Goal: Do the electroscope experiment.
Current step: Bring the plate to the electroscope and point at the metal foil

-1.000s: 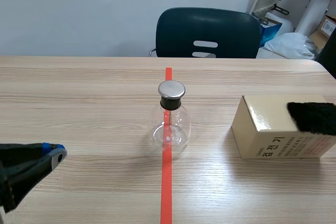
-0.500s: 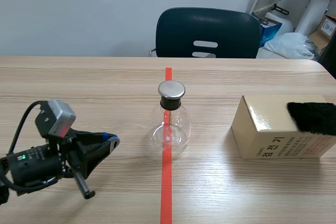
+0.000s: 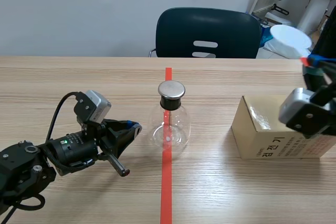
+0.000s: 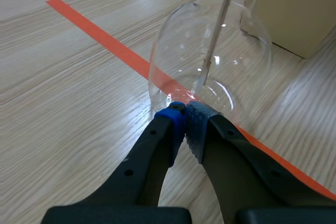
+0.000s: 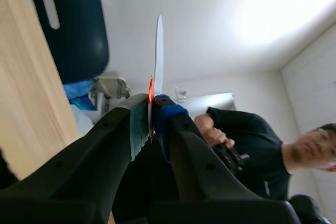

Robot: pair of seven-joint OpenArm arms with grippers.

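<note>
The electroscope is a clear glass flask with a metal cap, and it stands on the orange-red tape line. My left gripper lies low at its left side. In the left wrist view the left gripper is shut on nothing, its pads just short of the foot of the flask. Raised at the right, my right gripper is shut on the red handle of a white disc. The right wrist view shows the right gripper pinching that disc, seen edge-on.
A tan cardboard box sits right of the flask, partly covered by the right arm. A dark chair stands behind the far table edge. A person shows beyond the right gripper.
My left arm has slid right across the table until its shut tips are just short of the flask. The right arm has come into view holding the white disc and now hides the black cloth on the box.
</note>
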